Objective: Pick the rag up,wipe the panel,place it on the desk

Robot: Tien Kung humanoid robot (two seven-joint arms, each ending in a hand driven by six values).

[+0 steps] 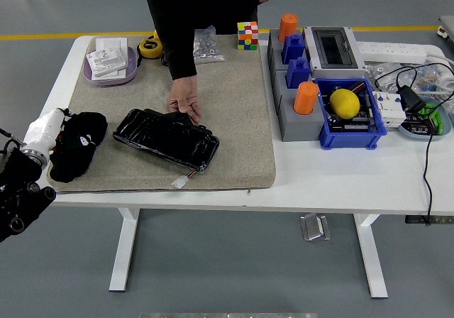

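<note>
A white bench (340,179) stands on a grey floor with a yellow line at 12 o'clock. One beige mat (241,119) covers its left half.

Task items: one black rag (78,146) on the mat's 9 o'clock edge; one black glossy panel (167,138) at mat centre-left, lying flat, with a small white connector (179,182) at its 5 o'clock corner.

The left hand (44,130), white, rests against the rag at its 9 o'clock side; whether the fingers are closed on the rag cannot be told. The black left arm enters from the lower-left corner.

One person stands at 12 o'clock; one hand (184,96) touches the panel's far edge.

Other items: one purple tray (106,76) holding white parts at 11 o'clock; one yellow tape measure (150,46) beside it; one bag of hardware (207,44); one colour cube (247,35).

At 2 o'clock: one grey block (289,116) carrying two orange cylinders (306,97) and two blue blocks (298,72); one breaker box (333,50); one blue bin (372,130) containing one yellow ball (345,103). One power strip (394,50) and black cables (428,169) lie at 3 o'clock.
</note>
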